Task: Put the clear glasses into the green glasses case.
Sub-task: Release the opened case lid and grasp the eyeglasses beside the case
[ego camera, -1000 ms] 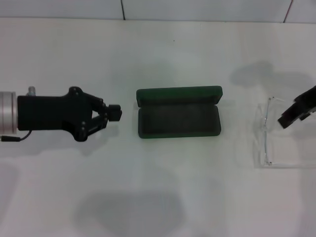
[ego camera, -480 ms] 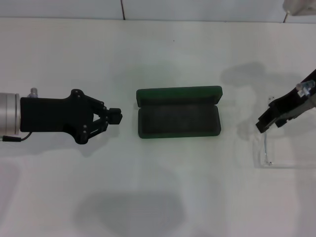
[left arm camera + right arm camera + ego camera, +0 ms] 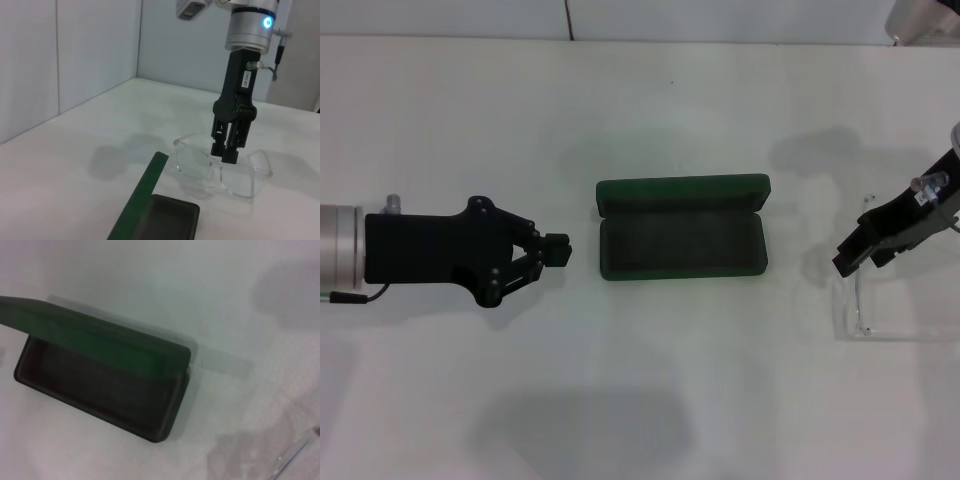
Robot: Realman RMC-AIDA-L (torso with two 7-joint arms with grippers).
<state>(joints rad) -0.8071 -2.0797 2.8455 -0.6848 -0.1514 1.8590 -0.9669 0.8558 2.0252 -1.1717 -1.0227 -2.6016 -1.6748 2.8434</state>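
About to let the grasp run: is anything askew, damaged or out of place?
Nothing stands out. The green glasses case lies open and empty at the table's middle. The clear glasses sit on the table under the right end effector. The left end effector waits beside the case.

Black grippers [image 3: 556, 250] on silver wrists (one lit blue).

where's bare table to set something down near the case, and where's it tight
Bare table lies behind the open green glasses case, in front of it, and between it and the clear glasses. It is tighter on the case's left, where the left tool sits close, and crowded at the glasses, where the right tool is low over them.
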